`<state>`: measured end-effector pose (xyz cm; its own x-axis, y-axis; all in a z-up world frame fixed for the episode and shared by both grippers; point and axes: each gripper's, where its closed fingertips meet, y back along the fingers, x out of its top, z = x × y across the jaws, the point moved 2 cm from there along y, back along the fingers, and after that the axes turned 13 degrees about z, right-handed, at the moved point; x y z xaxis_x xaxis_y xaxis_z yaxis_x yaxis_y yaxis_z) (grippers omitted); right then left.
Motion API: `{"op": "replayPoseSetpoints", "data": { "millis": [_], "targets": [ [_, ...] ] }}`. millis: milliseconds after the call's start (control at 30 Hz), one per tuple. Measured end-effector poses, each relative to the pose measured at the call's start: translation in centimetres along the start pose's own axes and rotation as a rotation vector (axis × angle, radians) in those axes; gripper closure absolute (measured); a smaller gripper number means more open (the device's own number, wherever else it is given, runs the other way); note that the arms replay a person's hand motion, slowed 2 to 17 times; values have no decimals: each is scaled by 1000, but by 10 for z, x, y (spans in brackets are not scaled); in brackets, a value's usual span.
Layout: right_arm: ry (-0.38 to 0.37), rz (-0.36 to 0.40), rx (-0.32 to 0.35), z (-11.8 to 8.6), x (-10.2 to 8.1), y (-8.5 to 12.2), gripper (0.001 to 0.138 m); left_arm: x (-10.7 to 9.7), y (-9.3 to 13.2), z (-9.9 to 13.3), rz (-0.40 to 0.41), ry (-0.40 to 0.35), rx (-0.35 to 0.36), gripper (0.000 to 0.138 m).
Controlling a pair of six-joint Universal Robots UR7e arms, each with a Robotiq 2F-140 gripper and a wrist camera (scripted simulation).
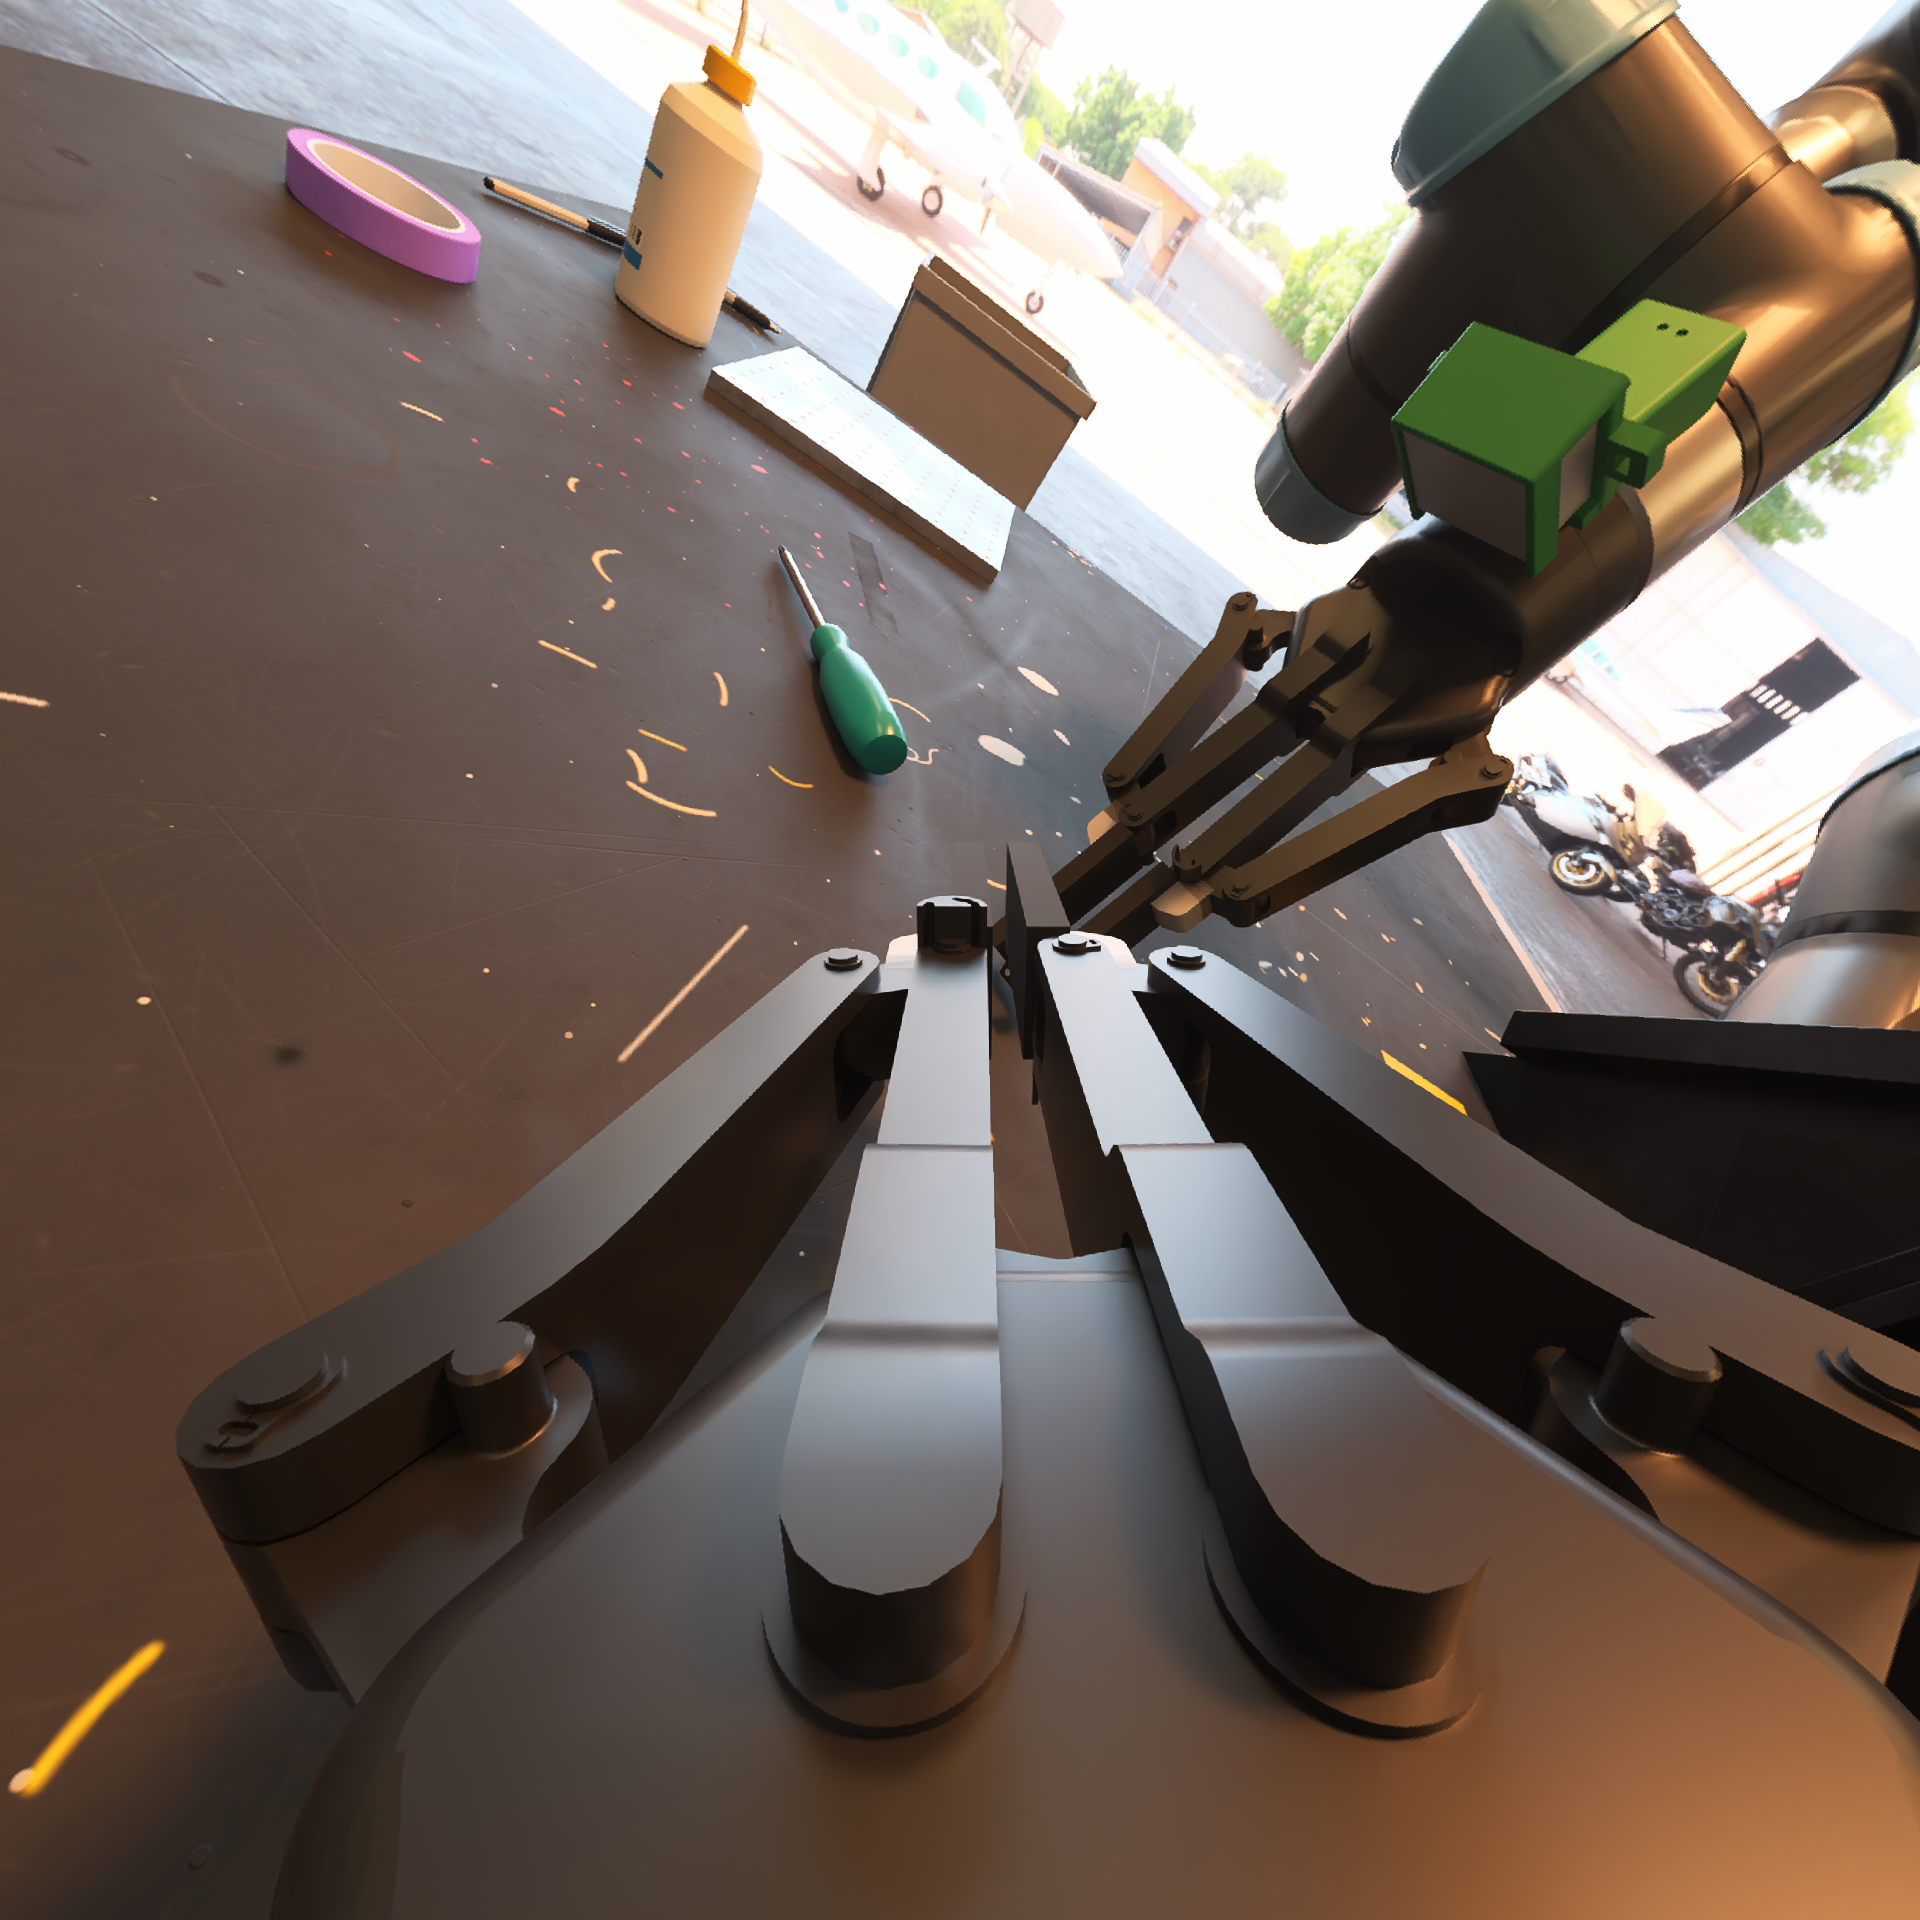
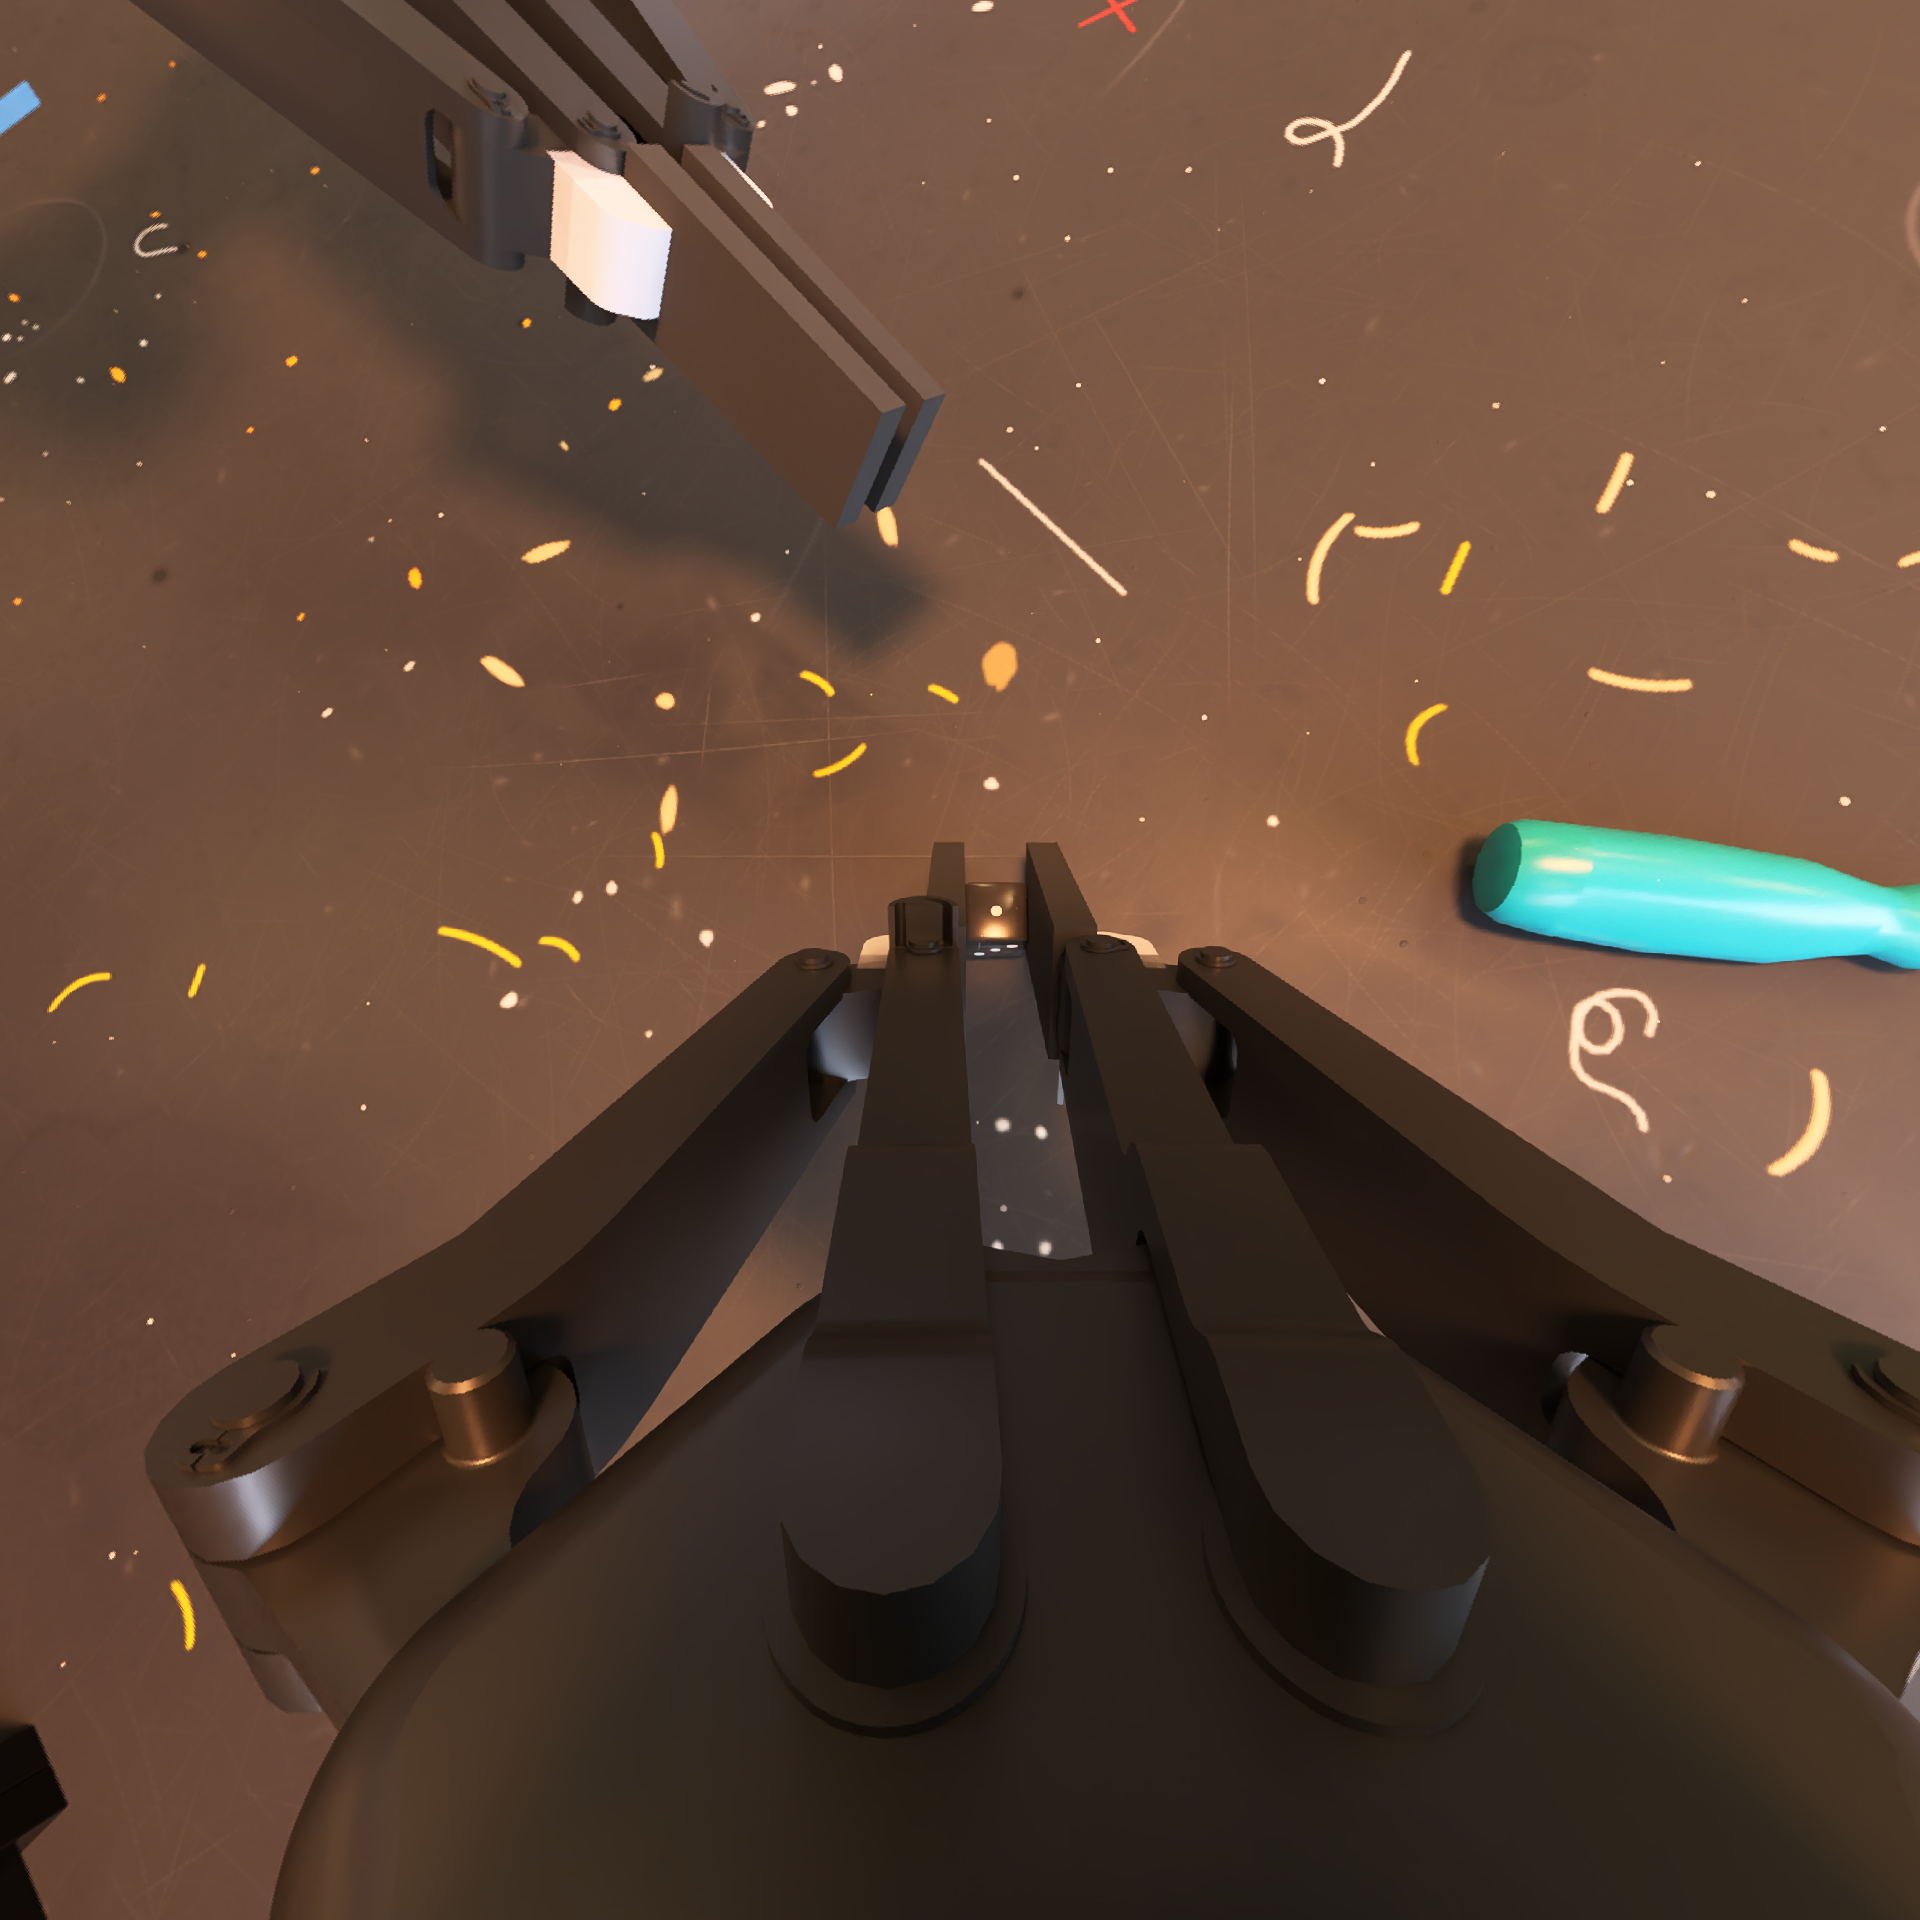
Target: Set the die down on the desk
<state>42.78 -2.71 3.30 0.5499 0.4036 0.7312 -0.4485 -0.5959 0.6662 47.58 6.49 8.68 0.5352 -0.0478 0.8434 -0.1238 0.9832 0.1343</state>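
Pinched between the 2 dark pads of the right gripper (image 2: pixel 995 883): a small, shiny dark die (image 2: pixel 992 912), held above the scratched brown desk (image 2: pixel 727 727) flecked with yellow and white paint marks. Only a sliver of the cube visible in the right wrist view, 1 pale pip catching the light. To the right of the die on the desk, a teal-handled screwdriver (image 2: pixel 1683 904), lying flat and well apart from it. Up and left of the die, the left gripper (image 2: pixel 899 457), its 2 flat pads pressed together with nothing between them, hovering over its own shadow. From the left wrist view, beyond the screwdriver (image 1: pixel 847 675): a flat grey perforated metal slab (image 1: pixel 862 452), an open brown cardboard box (image 1: pixel 982 384) just behind it, a cream glue bottle with an orange cap (image 1: pixel 691 208) standing upright across a thin pencil (image 1: pixel 551 213), and a purple roll of tape (image 1: pixel 382 203) lying flat.
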Motion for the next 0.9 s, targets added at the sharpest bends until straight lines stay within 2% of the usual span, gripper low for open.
{"op": "replayPoseSetpoints", "data": {
  "millis": [400, 900],
  "targets": [
    [-13, 6, 6, -1, 1, 0, 123, -1, 3, 0, 5, 3, 3, 132],
    [-26, 59, 1, -2, 7, 6, 121, 0, 6, 0, 16, 2, 9, 132]
  ]
}}
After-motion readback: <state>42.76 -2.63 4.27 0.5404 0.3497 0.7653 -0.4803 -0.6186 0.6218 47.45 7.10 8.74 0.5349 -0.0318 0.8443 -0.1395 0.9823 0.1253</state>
